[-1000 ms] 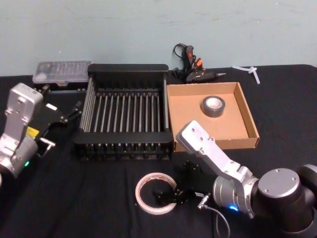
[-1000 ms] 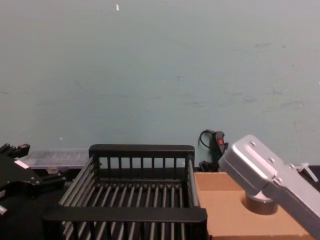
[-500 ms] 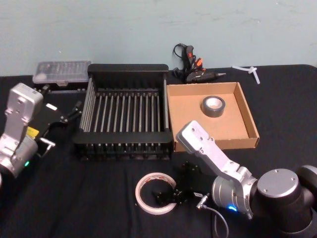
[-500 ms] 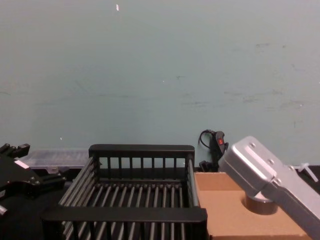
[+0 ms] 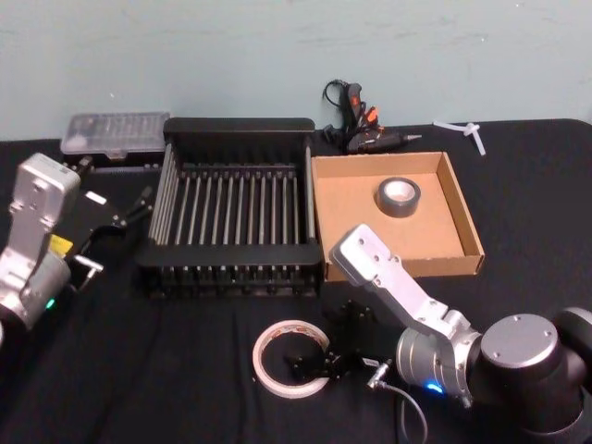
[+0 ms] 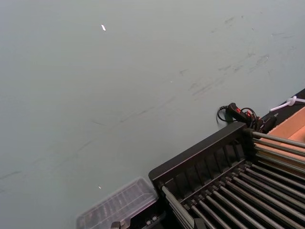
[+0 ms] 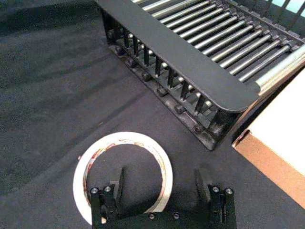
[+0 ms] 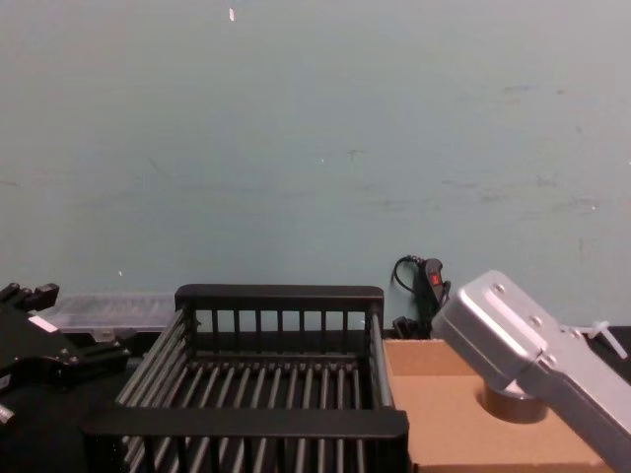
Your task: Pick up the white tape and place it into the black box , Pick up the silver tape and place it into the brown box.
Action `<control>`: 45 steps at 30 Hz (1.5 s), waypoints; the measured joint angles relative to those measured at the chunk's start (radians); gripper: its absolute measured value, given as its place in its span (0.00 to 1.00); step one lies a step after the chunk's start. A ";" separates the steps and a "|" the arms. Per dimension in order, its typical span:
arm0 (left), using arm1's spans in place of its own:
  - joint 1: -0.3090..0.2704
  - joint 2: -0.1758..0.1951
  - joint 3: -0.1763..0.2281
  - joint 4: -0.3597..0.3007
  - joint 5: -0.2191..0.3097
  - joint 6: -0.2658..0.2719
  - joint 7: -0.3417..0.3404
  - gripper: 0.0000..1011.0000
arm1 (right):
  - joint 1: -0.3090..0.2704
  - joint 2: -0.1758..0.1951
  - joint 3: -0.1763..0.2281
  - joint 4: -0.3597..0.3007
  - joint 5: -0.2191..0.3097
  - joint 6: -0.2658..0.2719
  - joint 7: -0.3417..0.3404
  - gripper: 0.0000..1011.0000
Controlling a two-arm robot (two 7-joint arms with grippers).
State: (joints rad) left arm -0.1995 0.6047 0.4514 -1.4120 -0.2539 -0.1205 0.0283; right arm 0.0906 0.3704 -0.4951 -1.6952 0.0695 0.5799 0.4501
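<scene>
The white tape [image 5: 268, 347] lies flat on the black cloth in front of the black box [image 5: 231, 252]. My right gripper [image 5: 314, 363] is down at its right side and open. In the right wrist view one finger [image 7: 114, 187] stands inside the white tape [image 7: 88, 162] and the other finger [image 7: 206, 183] outside it, so the ring's wall lies between them. The silver tape [image 5: 398, 197] lies inside the brown box [image 5: 453, 199], to the right of the black box. My left gripper [image 5: 137, 207] is parked left of the black box.
A clear plastic case [image 5: 116, 132] sits behind the black box's left corner. A glue gun [image 5: 356, 116] with its cable and a white plastic piece [image 5: 462, 131] lie at the back near the wall. Bare black cloth stretches left of the white tape.
My right arm has sunk very slightly over the white tape. Nothing else has moved.
</scene>
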 joint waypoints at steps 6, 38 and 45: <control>0.000 0.000 0.000 0.000 0.000 0.000 0.000 0.99 | 0.000 0.001 -0.002 0.000 -0.001 -0.002 -0.004 0.99; 0.000 0.000 0.000 0.000 0.000 0.000 0.000 0.99 | 0.000 0.001 -0.001 -0.001 -0.002 -0.002 -0.002 0.30; 0.000 0.000 0.000 0.000 0.000 0.000 0.000 0.99 | 0.000 0.001 -0.001 -0.001 -0.002 -0.001 -0.002 0.10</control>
State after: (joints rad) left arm -0.1995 0.6047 0.4514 -1.4120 -0.2539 -0.1205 0.0283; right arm 0.0905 0.3712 -0.4965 -1.6962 0.0674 0.5785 0.4482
